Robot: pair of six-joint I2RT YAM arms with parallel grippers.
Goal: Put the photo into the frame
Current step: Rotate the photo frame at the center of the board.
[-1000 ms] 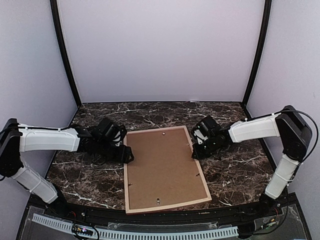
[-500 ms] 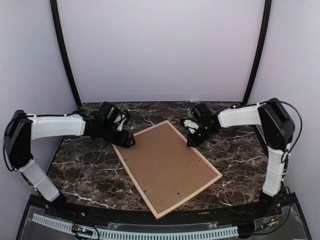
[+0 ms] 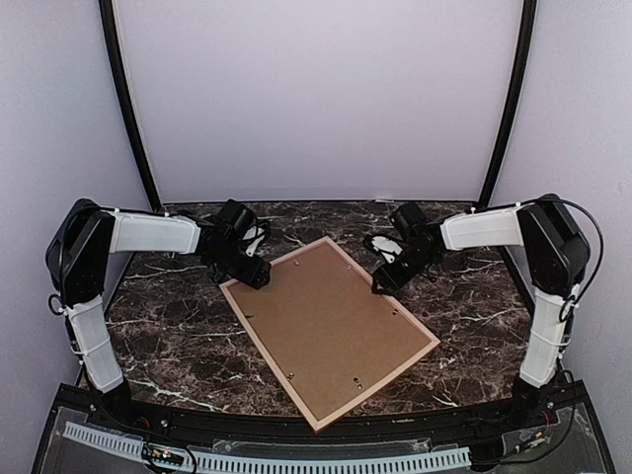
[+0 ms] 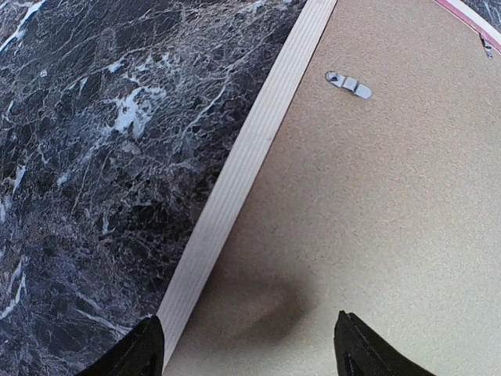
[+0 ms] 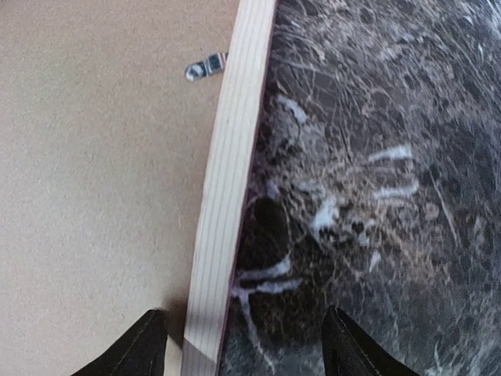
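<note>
The frame (image 3: 379, 384) lies face down and askew on the marble table, its brown backing panel (image 3: 331, 331) facing up. The photo is hidden. My left gripper (image 3: 252, 275) hovers at the frame's far left corner, open; in its wrist view the gripper (image 4: 246, 356) straddles the pale wood rail (image 4: 250, 149) and part of the backing (image 4: 376, 204). My right gripper (image 3: 385, 281) is open over the far right edge. In the right wrist view the gripper (image 5: 246, 348) spans the rail (image 5: 227, 196), one fingertip over the backing, the other over marble.
Small metal turn clips (image 4: 349, 83) (image 5: 205, 66) sit along the backing's edges. A strip of pink front face (image 4: 462, 14) shows at one rail. Dark marble table (image 3: 178, 336) surrounds the frame, with walls on three sides.
The frame has swung counterclockwise from nearly straight to askew, carried by both arms moving toward the back. The right gripper, shut on the rail before, has now opened.
</note>
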